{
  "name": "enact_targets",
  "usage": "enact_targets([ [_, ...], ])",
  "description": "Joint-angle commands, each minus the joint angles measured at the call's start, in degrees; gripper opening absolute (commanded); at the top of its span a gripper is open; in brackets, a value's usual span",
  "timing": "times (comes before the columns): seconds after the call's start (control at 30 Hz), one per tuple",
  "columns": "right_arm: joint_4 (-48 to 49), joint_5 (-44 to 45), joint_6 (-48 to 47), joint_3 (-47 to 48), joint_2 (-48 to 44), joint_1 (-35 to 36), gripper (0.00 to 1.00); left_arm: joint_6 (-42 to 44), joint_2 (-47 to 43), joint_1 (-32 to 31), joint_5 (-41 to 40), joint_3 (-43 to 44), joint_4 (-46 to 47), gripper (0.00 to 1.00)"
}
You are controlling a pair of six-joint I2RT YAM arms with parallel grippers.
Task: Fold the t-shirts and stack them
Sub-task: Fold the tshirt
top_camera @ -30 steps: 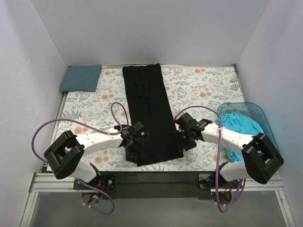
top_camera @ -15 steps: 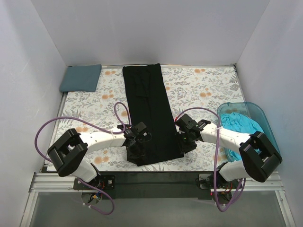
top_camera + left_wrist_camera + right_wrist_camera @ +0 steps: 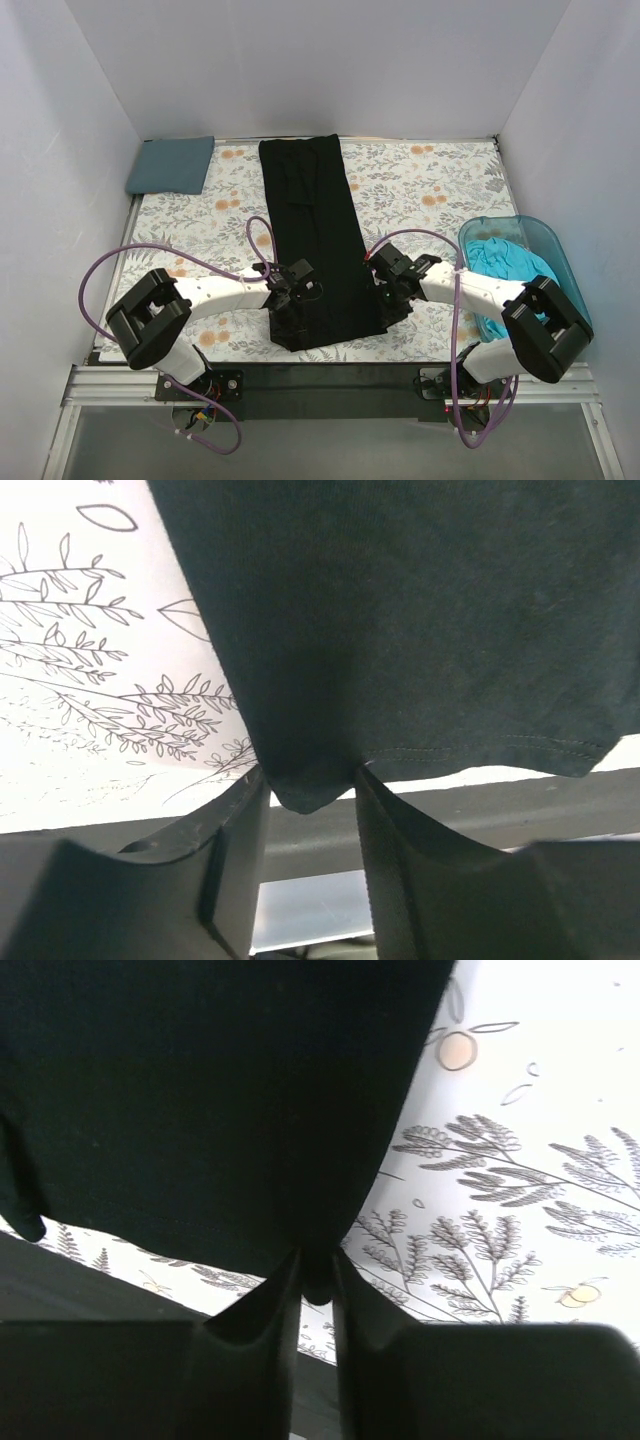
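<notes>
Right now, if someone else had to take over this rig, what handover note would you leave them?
Left gripper: jaws either side of the black t-shirt at its near left corner, touching the cloth; a firm pinch is not certain.
Right gripper: shut on the near right corner.
The black t-shirt lies flat as a long strip down the middle of the floral table cloth.
The slate blue-grey t-shirt sits folded at the far left corner.
The turquoise t-shirt is crumpled in the teal tub on the right.
Done: one tee folded, black one narrowed.
Left: probably fold the black strip crosswise, stack it, then fold the turquoise one.
</notes>
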Motion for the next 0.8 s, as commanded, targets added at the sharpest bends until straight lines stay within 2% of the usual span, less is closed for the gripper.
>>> enact_targets([
  [0.0,-0.14,0.09,0.45,-2.50,3.49,1.60,0.20,0.32,3.90,-1.13,-4.01,-3.53,-0.38,0.35],
  [0.1,-0.32,0.27,0.45,-2.15,3.40,1.78,0.10,0.41,3.90,-1.13,-4.19,-3.44,-0.46,0.24],
  [0.13,-0.58,0.44,0.45,-1.98,3.31,1.78,0.08,0.50,3.82,-1.13,-4.19,-3.44,-0.55,0.16],
  [0.17,-0.75,0.45,0.45,-1.71,3.22,1.78,0.03,0.50,3.73,-1.13,-4.19,-3.44,-0.64,0.11],
  [0.27,-1.55,0.45,0.27,-1.19,2.87,1.87,0.01,0.67,3.11,-1.13,-4.45,-3.09,-1.69,0.00],
  [0.43,-3.21,-1.66,-0.08,-0.83,1.03,1.96,0.01,1.37,0.13,-1.13,-3.14,-3.00,-4.68,0.00],
  [0.63,-8.57,-6.66,-0.87,-0.04,-1.78,2.57,0.01,0.41,-6.98,-1.39,3.80,-5.28,-6.26,0.00],
  [0.77,-9.19,-7.38,-2.89,3.03,-2.75,2.40,0.01,0.67,-9.11,-1.04,1.53,-3.89,-8.46,0.00],
])
